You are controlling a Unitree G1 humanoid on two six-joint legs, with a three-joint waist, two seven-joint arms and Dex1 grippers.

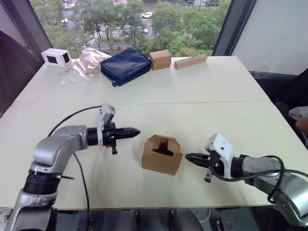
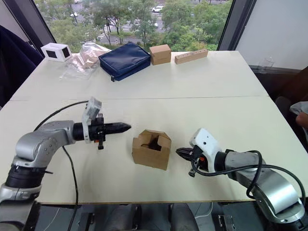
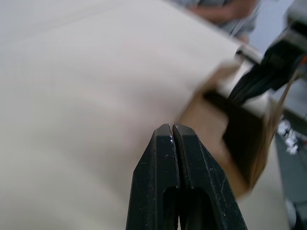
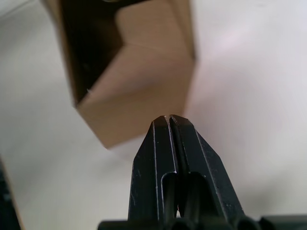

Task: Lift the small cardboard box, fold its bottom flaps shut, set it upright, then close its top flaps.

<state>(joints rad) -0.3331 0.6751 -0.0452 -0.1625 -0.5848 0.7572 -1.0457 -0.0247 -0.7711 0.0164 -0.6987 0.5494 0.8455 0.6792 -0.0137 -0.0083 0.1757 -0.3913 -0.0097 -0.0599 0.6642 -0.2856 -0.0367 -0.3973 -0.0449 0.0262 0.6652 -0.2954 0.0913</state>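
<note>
So the small cardboard box (image 1: pixel 162 155) is sitting on the table (image 1: pixel 207 91) near the front edge, right btwn the two arms, top flaps (image 1: pixel 162 143) partly up w/ a dark gap in the middle. Left pincer (image 1: pixel 134 131) is on the box's left and a bit further back, tips aimed at it but not touching; right pincer (image 1: pixel 189 156) is on its right, just beside the side wall, so imo the right arm is the nearer one. Both pincers are pressed together, holding nothing. Box's long axis runs roughly left-right, so the arms are basically facing its short ends. Left wrist cam gives a look at the box's dark open side w/ the other pincer behind it; right wrist cam shows the box (image 4: pixel 129 72) close up, angled, one folded flap inside, which the head views don't rly give. Navy pouch (image 1: pixel 125 66) and other stuff at the far edge, well apart.
</note>
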